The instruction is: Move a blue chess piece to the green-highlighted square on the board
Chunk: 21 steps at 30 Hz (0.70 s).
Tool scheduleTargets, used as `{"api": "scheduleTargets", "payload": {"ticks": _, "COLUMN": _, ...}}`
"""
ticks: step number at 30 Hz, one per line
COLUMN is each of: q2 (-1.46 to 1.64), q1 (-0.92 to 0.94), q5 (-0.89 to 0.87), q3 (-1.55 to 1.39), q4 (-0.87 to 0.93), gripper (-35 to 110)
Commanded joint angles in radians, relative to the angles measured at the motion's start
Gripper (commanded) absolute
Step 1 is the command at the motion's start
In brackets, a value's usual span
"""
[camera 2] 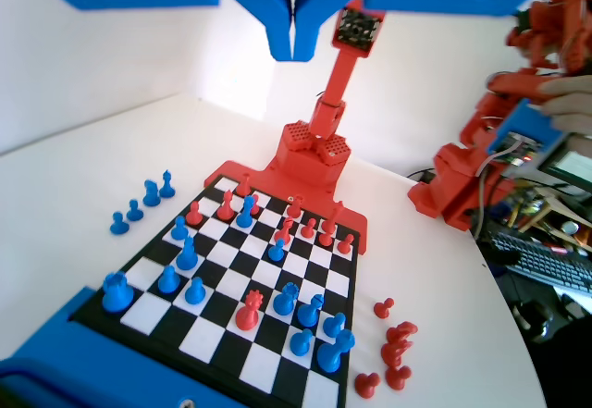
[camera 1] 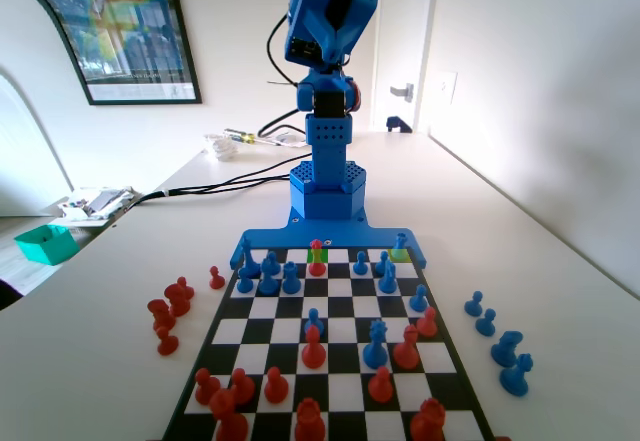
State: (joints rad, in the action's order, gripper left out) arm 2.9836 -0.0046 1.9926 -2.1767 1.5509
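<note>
While the tool (camera 2: pixel 294 43) hangs pressed together and empty high above the board (camera 1: pixel 255 306), descending among crowded blue pieces risks toppling neighbours.

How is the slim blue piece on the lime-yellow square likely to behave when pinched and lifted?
The blue chess piece looks like solid moulded plastic, so it is probably stiff and light. Its narrow upright body on a wider base suggests it stands steadily, yet a push high up might tip it. The smooth rounded body may slip in a loose pinch.

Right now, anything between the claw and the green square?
Bare air, wrist view: the claw hangs high above the board. Fixed view: a red piece stands just in front of the green square.
</note>
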Motion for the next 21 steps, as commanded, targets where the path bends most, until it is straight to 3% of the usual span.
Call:
{"api": "scheduleTargets", "payload": {"ticks": 1, "q2": -0.103, "q1": -0.032, "q5": 0.063, "q3": 0.083, "q4": -0.051, "gripper": 1}}
{"api": "scheduleTargets", "payload": {"ticks": 10, "q2": -0.385, "q1": -0.054, "q5": 0.314, "q3": 0.198, "q4": -0.011, "gripper": 1}}
{"api": "scheduleTargets", "payload": {"ticks": 17, "q2": -0.561, "q1": -0.094, "q5": 0.626, "q3": 0.147, "q4": -0.011, "gripper": 1}}
{"api": "scheduleTargets", "payload": {"ticks": 21, "q2": -0.664, "q1": -0.193, "q5": 0.609, "q3": 0.127, "q4": -0.02, "gripper": 1}}
